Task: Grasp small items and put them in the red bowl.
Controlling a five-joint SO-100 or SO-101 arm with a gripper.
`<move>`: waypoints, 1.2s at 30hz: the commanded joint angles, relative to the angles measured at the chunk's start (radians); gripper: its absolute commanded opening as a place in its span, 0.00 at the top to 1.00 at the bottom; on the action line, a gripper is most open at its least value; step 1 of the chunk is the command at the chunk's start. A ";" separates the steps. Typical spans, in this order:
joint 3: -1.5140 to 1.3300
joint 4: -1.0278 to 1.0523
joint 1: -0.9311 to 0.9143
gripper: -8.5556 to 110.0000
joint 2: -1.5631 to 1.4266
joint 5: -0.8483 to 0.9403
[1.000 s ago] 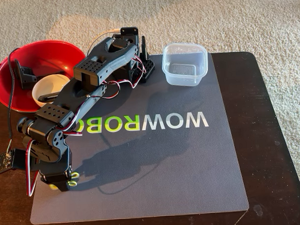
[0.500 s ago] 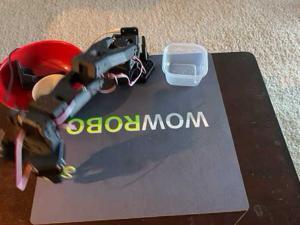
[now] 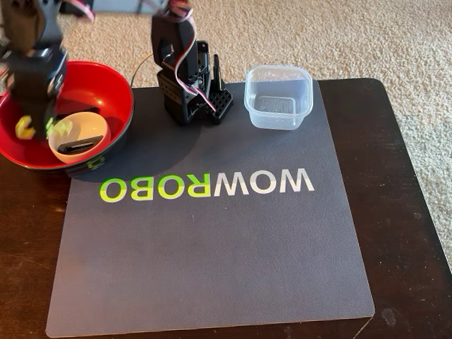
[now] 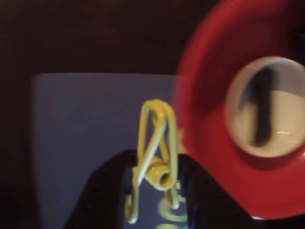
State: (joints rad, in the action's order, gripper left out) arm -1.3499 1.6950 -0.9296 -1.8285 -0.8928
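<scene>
The red bowl [image 3: 112, 93] stands at the far left of the table in the fixed view. Inside it sits the small white bowl [image 3: 73, 130], with a dark part [image 3: 82, 146] lying in it. My gripper [image 3: 29, 127] hangs over the bowl's left side, shut on the yellow-green clip [image 3: 21, 127]. In the wrist view the clip [image 4: 155, 143] stands upright between the black fingers [image 4: 107, 191] of the gripper [image 4: 155, 179]. The red bowl [image 4: 205, 133] and white bowl [image 4: 281, 124] lie to the right, blurred. The clear square container [image 3: 278, 96] rests on the mat's far right.
A grey mat [image 3: 215, 260] with WOWROBO lettering covers most of the dark table [image 3: 415, 206]. The arm's black base [image 3: 191, 92] stands at the mat's far edge, between the red bowl and the clear container. Beige carpet lies beyond the table.
The arm has swung from the mat's near left corner up and back over the red bowl, carrying the yellow-green clip. The bowls and the container stayed put.
</scene>
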 commanded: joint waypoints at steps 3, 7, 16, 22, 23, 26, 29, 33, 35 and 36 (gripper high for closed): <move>-0.434 -0.153 -0.293 0.93 -0.222 -0.325; -0.479 -0.253 -0.365 0.89 -0.135 -0.430; -0.357 -0.249 -0.324 0.61 -0.094 -0.439; -0.336 -0.160 -0.115 0.61 -0.278 -0.382; -0.321 -0.158 -0.032 0.61 -0.307 -0.345; -0.173 -0.133 0.209 0.61 -0.307 -0.207; 0.181 0.009 0.426 0.61 -0.137 -0.106; 0.252 0.012 0.704 0.61 -0.040 -0.252; 0.202 0.006 0.810 0.60 -0.025 -0.373; 0.183 0.009 0.859 0.60 -0.020 -0.423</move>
State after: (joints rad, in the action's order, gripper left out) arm -1.1689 1.6997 -0.2224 -1.8577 -1.1888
